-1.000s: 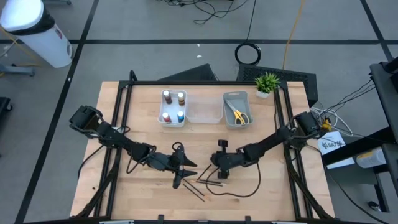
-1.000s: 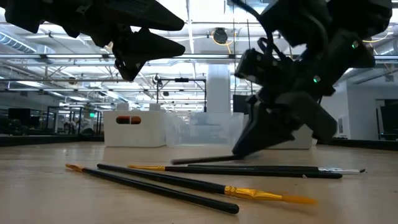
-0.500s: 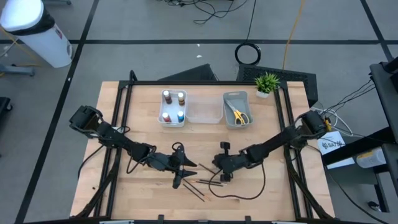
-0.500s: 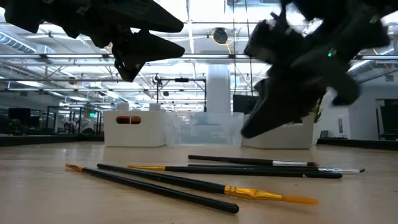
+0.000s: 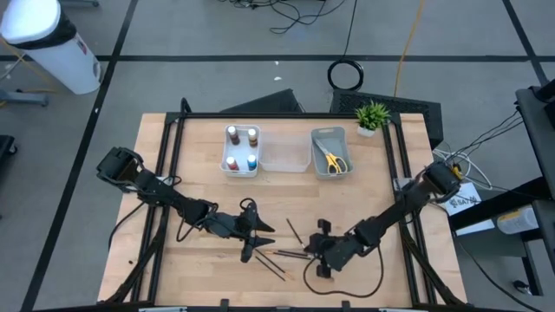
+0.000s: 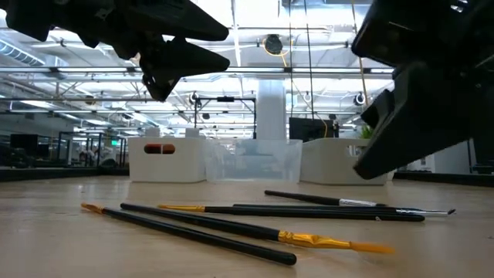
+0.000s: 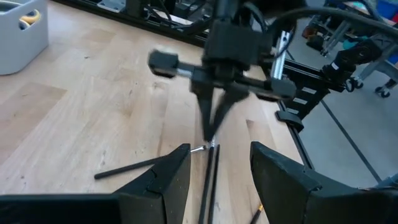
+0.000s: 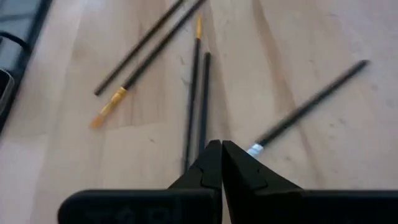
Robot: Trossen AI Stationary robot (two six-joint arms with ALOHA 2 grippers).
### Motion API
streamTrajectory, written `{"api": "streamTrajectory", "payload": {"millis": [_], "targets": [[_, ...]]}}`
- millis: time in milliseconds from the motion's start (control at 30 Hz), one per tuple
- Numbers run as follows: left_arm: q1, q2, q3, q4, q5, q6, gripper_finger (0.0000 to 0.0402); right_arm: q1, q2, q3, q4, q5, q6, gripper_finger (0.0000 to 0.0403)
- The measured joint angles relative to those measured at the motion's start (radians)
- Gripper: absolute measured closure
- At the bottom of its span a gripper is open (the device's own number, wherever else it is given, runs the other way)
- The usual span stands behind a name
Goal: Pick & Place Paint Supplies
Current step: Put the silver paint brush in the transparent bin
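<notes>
Several thin dark brushes (image 5: 279, 257) lie flat on the wooden table near its front middle; one brush (image 5: 295, 230) lies apart, just beyond them. My left gripper (image 5: 263, 240) hovers open above their left ends (image 7: 217, 180). My right gripper (image 8: 221, 152) is shut and empty. It hangs just above the table (image 6: 370, 174) at the brushes' right ends, beside the silver ferrule (image 8: 255, 149) of the lone brush (image 8: 311, 102). Paint bottles (image 5: 241, 149) stand in the white tray. Yellow-handled scissors (image 5: 332, 160) lie in the grey tray.
A clear tray (image 5: 284, 154) sits between the white tray (image 5: 227, 166) and the grey tray (image 5: 317, 169) at the far side. A small potted plant (image 5: 373, 114) stands at the far right corner. A dark cable (image 5: 347, 276) loops on the table under my right arm.
My right gripper, shut throughout, has drawn back toward the table's near edge and a little right, rising slightly and rolling about its own axis. The brush that lay at its tips now lies free and flat on the table, shifted to the right in the low view.
</notes>
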Motion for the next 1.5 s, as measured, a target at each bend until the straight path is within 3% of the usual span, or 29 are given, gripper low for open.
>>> {"api": "streamTrajectory", "payload": {"millis": [933,1100,1233,1500], "targets": [[0.002,0.0,0.0,0.0,-0.012,0.001,0.0227,-0.007,0.019,0.0,-0.075,-0.027,0.018,0.0403],[0.002,0.0,0.0,-0.001,-0.012,0.004,0.0227,-0.007,0.019,-0.001,0.009,0.048,-0.054,0.0403],[0.002,0.0,0.0,-0.001,-0.012,0.004,0.0227,-0.007,0.019,-0.001,0.064,0.018,-0.095,0.0403],[0.002,0.0,0.0,-0.001,-0.012,0.001,0.0227,-0.007,0.019,-0.001,-0.083,0.0,-0.034,0.0403]]}}
